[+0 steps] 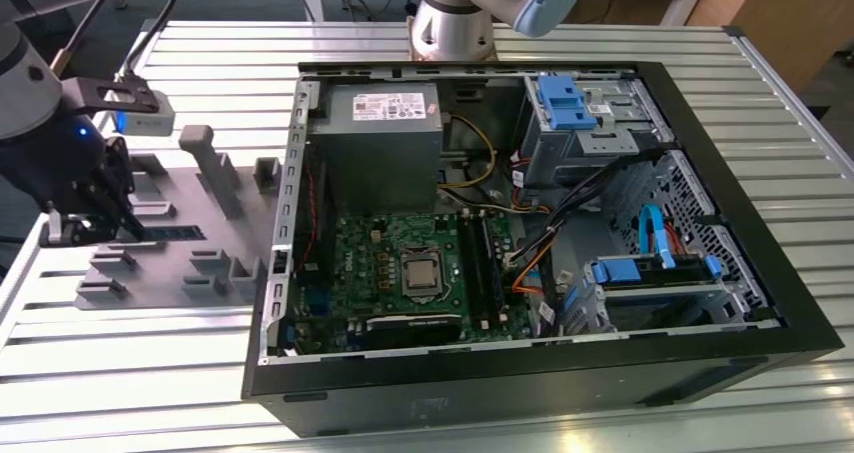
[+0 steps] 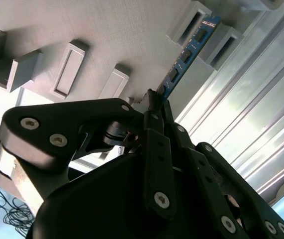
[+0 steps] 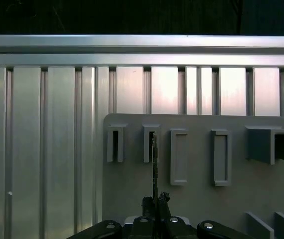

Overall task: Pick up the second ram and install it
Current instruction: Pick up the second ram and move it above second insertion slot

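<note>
Hovering at the case's (image 1: 534,373) nine o'clock over the holder tray (image 1: 167,183), the gripper (image 2: 153,102) — jaws closed — pinches the second ram (image 2: 187,54).

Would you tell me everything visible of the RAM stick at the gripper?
The second ram is a slim blue-green board with a row of black chips, seen edge-on in the first wrist view. The gripper pinches its near end; its far end is in the air over a slotted block of the grey holder tray.
</note>
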Controlling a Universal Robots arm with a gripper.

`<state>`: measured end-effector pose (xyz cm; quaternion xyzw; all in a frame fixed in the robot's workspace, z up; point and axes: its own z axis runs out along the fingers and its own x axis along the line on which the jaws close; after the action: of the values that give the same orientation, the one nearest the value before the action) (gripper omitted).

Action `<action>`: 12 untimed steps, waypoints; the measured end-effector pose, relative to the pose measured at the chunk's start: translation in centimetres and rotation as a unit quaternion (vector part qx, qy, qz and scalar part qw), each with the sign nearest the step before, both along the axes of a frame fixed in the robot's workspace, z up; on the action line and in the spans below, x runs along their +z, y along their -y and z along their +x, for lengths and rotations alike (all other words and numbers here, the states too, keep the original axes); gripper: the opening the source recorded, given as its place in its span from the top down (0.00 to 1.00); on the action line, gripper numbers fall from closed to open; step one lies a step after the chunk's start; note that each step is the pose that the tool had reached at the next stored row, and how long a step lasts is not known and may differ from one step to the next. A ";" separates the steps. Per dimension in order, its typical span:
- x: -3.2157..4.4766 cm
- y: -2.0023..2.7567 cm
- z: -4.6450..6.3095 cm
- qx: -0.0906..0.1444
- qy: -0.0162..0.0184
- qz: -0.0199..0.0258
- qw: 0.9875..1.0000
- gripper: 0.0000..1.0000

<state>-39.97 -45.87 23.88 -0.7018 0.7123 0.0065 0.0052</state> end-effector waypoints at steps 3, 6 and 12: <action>0.09 0.00 0.0 0.000 0.000 0.000 1.000 0.86; 0.18 0.00 0.0 0.000 0.000 0.000 1.000 0.86; 0.40 0.00 0.0 0.000 0.000 0.000 1.000 0.86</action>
<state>-39.97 -45.87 24.28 -0.7018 0.7123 0.0065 0.0053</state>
